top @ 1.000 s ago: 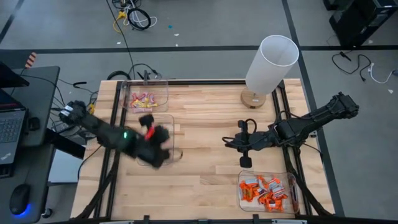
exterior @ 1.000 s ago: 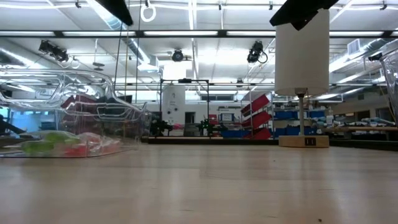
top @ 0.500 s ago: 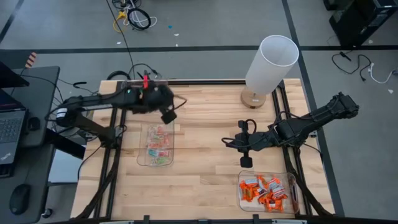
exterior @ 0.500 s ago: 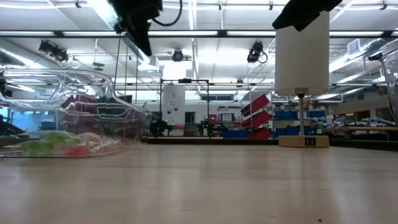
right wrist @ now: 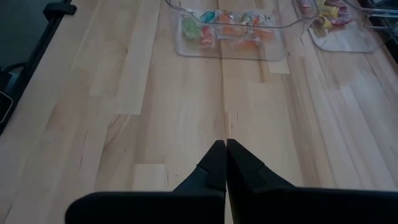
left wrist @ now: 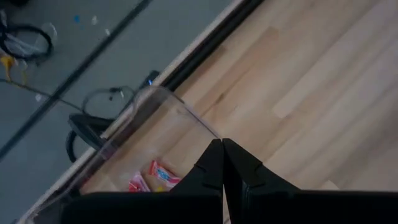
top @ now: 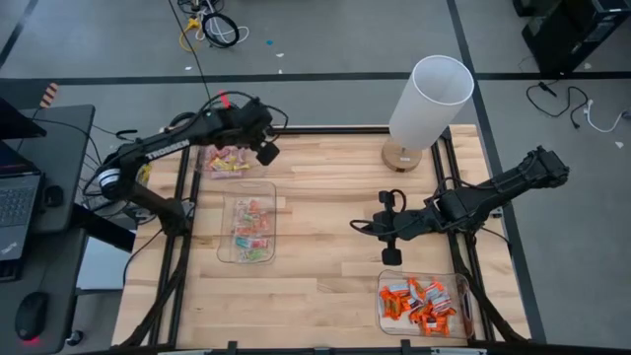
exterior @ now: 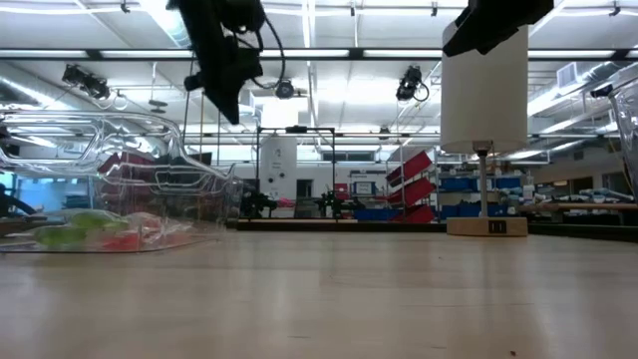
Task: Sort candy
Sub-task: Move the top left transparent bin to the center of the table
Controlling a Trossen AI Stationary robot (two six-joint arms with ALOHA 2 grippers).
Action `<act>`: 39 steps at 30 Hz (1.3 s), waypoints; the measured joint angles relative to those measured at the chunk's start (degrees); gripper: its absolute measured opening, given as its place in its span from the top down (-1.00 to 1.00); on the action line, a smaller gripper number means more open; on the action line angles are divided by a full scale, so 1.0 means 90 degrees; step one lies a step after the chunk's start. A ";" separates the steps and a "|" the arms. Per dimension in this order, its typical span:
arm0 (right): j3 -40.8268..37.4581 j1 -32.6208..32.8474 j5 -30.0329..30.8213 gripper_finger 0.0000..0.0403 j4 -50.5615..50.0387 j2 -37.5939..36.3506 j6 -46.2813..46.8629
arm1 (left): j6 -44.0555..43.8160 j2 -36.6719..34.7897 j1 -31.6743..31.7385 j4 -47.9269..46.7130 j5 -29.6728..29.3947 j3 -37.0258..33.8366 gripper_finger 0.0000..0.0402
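Note:
Candy lies in three clear bins: pink and yellow sweets [top: 229, 158] in the far-left bin [top: 258, 131], green and red sweets [top: 250, 230] in the middle-left bin [top: 223, 258], and orange sweets [top: 422, 301] in the near-right bin [top: 381, 314]. My left gripper [top: 267, 154] hangs shut above the right end of the far-left bin, with nothing showing between its fingers [left wrist: 222, 148]; pink sweets [left wrist: 158, 176] lie below it. My right gripper [top: 358, 226] hovers shut over bare table at centre right, its fingers [right wrist: 222, 149] pointing toward the left bins.
A white lamp [top: 431, 97] on a wooden foot stands at the far right of the table. Bare wood stretches between the left bins and my right gripper. A dark rail [top: 325, 129] runs along the far edge. Cables lie on the floor beyond.
My left gripper has swung from above the middle-left bin toward the table's far edge, turning as it went, and now hangs over the far-left bin. It has stayed shut. My right arm has kept still.

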 joint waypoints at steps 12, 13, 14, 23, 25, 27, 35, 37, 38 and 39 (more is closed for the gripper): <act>0.0000 0.0000 0.0001 1.00 -0.0007 0.0000 -0.0044 | 0.0127 0.1274 0.0607 0.0195 0.0051 0.0000 1.00; 0.0000 -0.0001 0.0001 1.00 -0.0009 0.0000 -0.0044 | 0.0157 0.1330 0.0634 0.0188 0.0040 -0.0002 1.00; 0.0000 0.0001 0.0001 1.00 -0.0014 0.0000 -0.0046 | 0.0160 0.1354 0.0644 0.0192 0.0008 -0.0002 1.00; 0.0000 0.0001 0.0001 1.00 -0.0012 0.0000 -0.0160 | 0.0163 0.1456 0.0803 0.0263 -0.0239 -0.0001 1.00; 0.0000 0.0000 0.0001 1.00 -0.0009 0.0000 -0.0160 | 0.0163 0.1547 0.0814 0.0319 -0.0236 0.0000 1.00; 0.0000 0.0000 0.0001 1.00 -0.0009 0.0000 -0.0160 | 0.0160 0.1638 0.0814 0.0400 -0.0234 0.0000 1.00; 0.0000 0.0000 0.0001 1.00 -0.0004 0.0000 -0.0160 | 0.0180 0.1848 0.0814 0.0581 -0.0229 0.0000 1.00; 0.0000 -0.0001 0.0001 1.00 -0.0004 0.0000 -0.0160 | 0.0180 0.1848 0.0814 0.0580 -0.0229 0.0000 1.00; 0.0000 0.0001 0.0001 1.00 -0.0004 0.0000 -0.0160 | 0.0178 0.1848 0.0814 0.0579 -0.0229 0.0000 1.00; 0.0000 0.0000 0.0001 1.00 -0.0004 0.0000 -0.0160 | 0.0177 0.1848 0.0814 0.0575 -0.0221 0.0000 1.00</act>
